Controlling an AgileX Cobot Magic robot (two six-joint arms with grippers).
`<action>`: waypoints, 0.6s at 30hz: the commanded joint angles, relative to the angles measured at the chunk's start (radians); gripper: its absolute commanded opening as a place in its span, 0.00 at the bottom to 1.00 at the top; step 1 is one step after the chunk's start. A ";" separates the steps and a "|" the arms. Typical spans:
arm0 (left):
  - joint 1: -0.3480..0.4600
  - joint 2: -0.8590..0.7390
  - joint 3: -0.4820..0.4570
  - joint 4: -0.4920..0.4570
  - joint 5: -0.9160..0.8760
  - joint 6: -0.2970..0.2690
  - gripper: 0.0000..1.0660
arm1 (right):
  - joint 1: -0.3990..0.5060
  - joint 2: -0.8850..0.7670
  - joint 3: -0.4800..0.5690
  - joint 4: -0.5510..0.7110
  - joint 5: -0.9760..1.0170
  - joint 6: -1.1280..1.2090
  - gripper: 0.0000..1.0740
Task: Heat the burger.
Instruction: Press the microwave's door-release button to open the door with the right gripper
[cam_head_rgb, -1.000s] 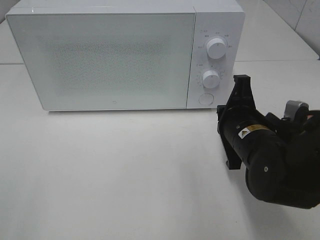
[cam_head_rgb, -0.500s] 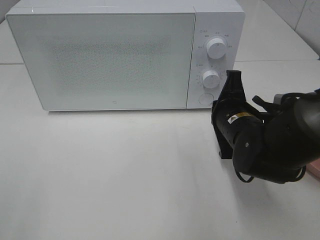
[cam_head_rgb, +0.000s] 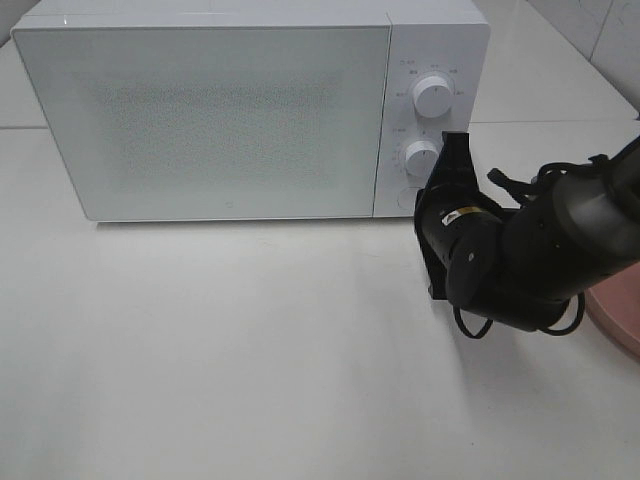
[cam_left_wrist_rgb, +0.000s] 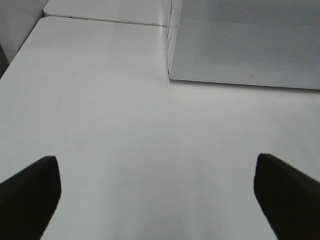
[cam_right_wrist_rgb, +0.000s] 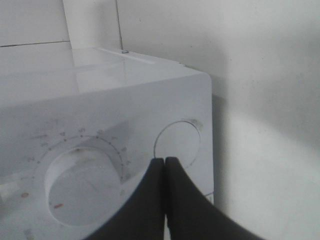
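Right gripper (cam_right_wrist_rgb: 165, 162) has its jaws pressed together on nothing. I judge that deliberate: shut, the tips make one blunt point for poking the round button (cam_right_wrist_rgb: 177, 142) low on the microwave (cam_head_rgb: 200, 120) panel, just beside the lower dial (cam_right_wrist_rgb: 82, 185). The tip sits at the button's edge, but I cannot tell whether it touches. The door is closed, so I read this as the door-opening step, early in the task. Left gripper (cam_left_wrist_rgb: 157, 195) hangs over the white table (cam_left_wrist_rgb: 100, 100) near the microwave's front corner, jaws wide apart and empty, probably kept ready to carry. The burger shows in no view. Only a sliver of pink plate (cam_head_rgb: 615, 315) peeks out past my right arm, which hides whatever sits on it.
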 joint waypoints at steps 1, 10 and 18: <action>-0.006 -0.016 0.002 -0.007 -0.001 0.000 0.92 | -0.031 0.012 -0.029 -0.043 0.028 -0.025 0.00; -0.006 -0.016 0.002 -0.007 -0.001 0.000 0.92 | -0.031 0.055 -0.055 -0.062 0.036 0.012 0.00; -0.006 -0.016 0.002 -0.007 -0.001 0.000 0.92 | -0.031 0.095 -0.099 -0.061 0.040 0.015 0.00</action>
